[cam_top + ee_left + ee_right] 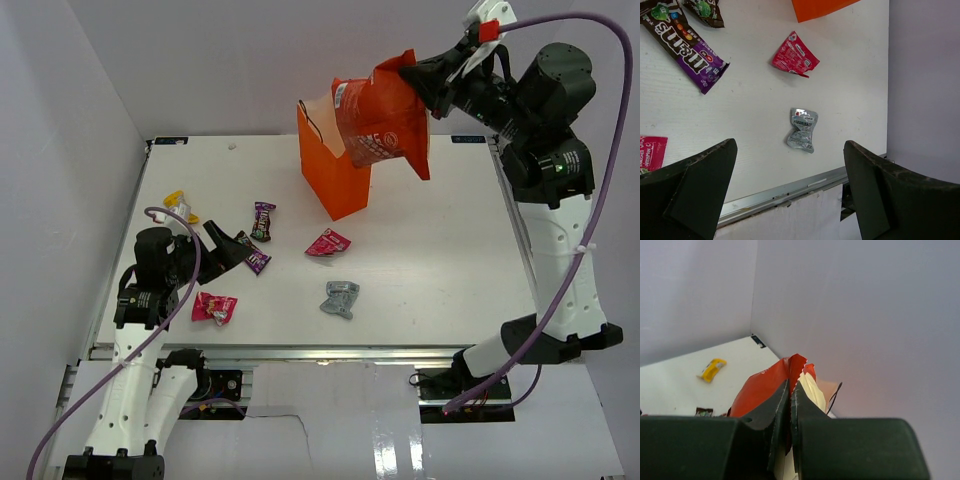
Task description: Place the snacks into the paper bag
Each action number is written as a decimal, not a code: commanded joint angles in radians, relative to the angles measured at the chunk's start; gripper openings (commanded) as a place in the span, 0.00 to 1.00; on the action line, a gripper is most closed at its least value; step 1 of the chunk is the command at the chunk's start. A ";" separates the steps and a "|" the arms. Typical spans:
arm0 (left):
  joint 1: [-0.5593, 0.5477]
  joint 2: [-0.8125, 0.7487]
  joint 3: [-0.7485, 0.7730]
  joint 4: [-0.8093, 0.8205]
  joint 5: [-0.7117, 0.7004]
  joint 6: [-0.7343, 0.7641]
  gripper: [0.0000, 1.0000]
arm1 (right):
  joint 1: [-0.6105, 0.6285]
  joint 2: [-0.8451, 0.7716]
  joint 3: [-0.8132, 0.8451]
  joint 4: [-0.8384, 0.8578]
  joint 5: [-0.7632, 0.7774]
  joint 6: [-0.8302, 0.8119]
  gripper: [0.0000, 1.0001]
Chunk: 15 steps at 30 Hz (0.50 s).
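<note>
The orange paper bag (pixel 336 170) stands upright at the back middle of the table. My right gripper (pixel 413 76) is shut on the top edge of the large chip bag (pixel 380 122) and holds it tilted in the air, its lower end at the paper bag's mouth. In the right wrist view my gripper (pixel 791 390) pinches the chip bag's (pixel 759 385) serrated edge, with a black cord handle (pixel 833 394) behind. My left gripper (pixel 226 250) is open and empty, well above the table beside a purple packet (pixel 256 262). Its wrist view shows the gripper (pixel 790 185), a silver packet (pixel 801 129) and a pink packet (pixel 794 56).
Loose on the table: a yellow packet (pixel 180 205) at the left, a second purple packet (pixel 263 220), a pink packet (pixel 327 243) and the silver packet (pixel 340 298) in the middle, another pink packet (pixel 215 307) near the front edge. White walls enclose the table.
</note>
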 commanded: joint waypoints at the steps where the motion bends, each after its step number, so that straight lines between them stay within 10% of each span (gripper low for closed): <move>1: 0.000 -0.008 0.026 0.024 0.017 0.004 0.98 | -0.007 0.043 0.036 0.216 0.035 0.090 0.08; 15: -0.002 0.017 0.034 0.028 0.018 0.009 0.98 | -0.007 0.346 0.217 0.448 0.134 0.161 0.08</move>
